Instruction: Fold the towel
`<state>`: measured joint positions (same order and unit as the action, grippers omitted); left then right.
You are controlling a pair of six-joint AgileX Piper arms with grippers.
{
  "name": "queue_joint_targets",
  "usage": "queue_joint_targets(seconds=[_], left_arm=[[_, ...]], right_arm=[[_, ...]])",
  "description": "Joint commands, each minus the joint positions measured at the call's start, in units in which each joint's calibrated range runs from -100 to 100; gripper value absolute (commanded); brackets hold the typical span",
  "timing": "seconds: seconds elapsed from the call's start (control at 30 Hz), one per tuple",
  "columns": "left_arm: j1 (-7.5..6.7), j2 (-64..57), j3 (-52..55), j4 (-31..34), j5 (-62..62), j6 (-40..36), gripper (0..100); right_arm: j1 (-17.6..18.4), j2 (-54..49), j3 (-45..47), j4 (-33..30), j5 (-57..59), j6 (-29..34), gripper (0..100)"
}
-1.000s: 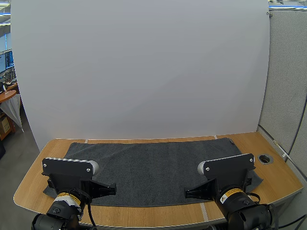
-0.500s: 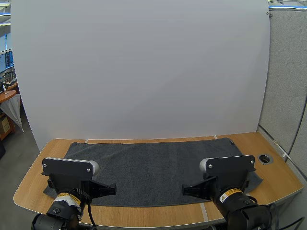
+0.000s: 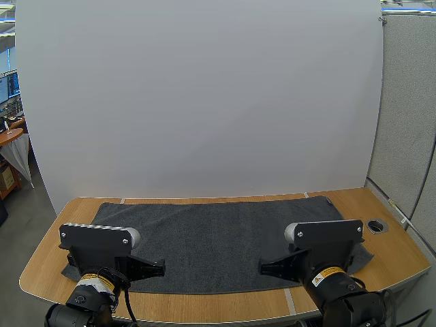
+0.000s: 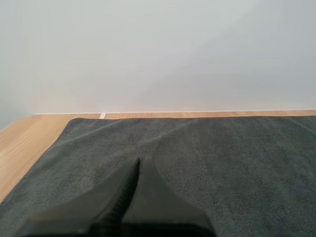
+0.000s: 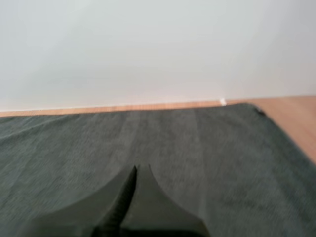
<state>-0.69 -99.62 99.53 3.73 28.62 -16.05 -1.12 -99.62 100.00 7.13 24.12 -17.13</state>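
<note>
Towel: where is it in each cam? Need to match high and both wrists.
High view: towel spread flat along the table, covering most of it.
Left wrist view: under and ahead of the shut left gripper; its far left corner shows.
Right wrist view: under and ahead of the shut right gripper; its far right corner shows.
Shared landmark: bare wood strip between towel's far edge and white board.

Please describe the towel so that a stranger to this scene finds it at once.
Start at the wooden table before the white board. The towel lies spread flat across most of its top. It is dark grey and fuzzy, the only cloth there, unlike the round grommet at the table's right.
</note>
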Motion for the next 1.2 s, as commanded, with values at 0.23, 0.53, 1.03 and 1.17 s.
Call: queue_joint_targets(seconds=[0.23, 0.53, 1.03, 1.17], left_arm=[[-0.03, -0.4, -12.1, 0.9, -0.5, 0.1, 0], [-0.03, -0.4, -12.7, 0.9, -0.6, 0.1, 0], [-0.03, -0.4, -12.7, 1.3, 9.1, 0.1, 0], [-0.03, -0.4, -12.7, 1.3, 9.1, 0.1, 0]], right_arm=[[0.0, -0.4, -7.3, -4.8, 2.3, 0.1, 0], [0.0, -0.4, -24.0, -4.9, 16.1, 0.2, 0], [0.0, -0.4, -37.2, -8.6, 48.8, 0.4, 0], [0.0, -0.4, -37.9, -10.8, 52.0, 0.4, 15]])
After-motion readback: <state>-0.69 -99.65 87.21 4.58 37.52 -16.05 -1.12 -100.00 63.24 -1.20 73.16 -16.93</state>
